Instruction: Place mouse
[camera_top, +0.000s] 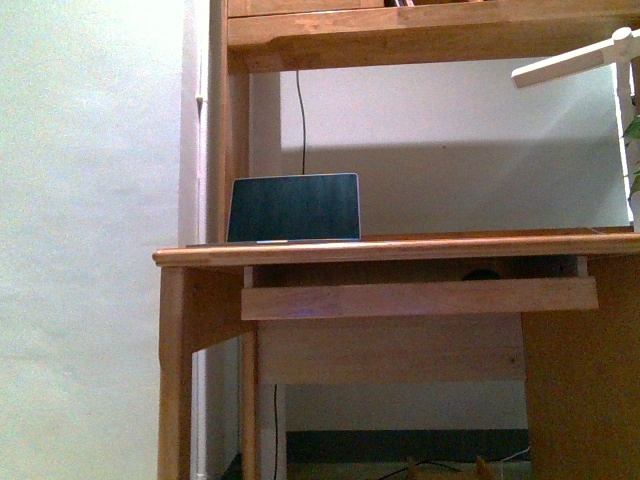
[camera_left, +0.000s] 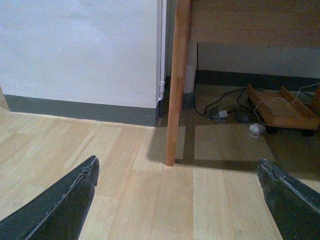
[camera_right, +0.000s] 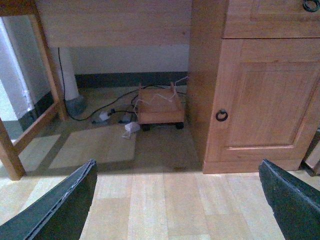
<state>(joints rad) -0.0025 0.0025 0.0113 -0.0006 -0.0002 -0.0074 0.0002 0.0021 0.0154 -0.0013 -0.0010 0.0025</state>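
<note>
Left gripper (camera_left: 177, 161) and right gripper (camera_right: 177, 162), jaws open, empty; mouse (camera_top: 481, 274), barely visible in tray (camera_top: 420, 298): probably light, slippery dome, so pinch its sides.

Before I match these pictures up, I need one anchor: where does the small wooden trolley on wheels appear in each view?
Front view: not clearly in it; perhaps its tips at the bottom edge, under the desk.
Left wrist view: the trolley sits on the floor beyond the desk leg.
Right wrist view: the trolley is on the floor beside the cupboard.
Shared landmark: the white plug beside it.
</note>
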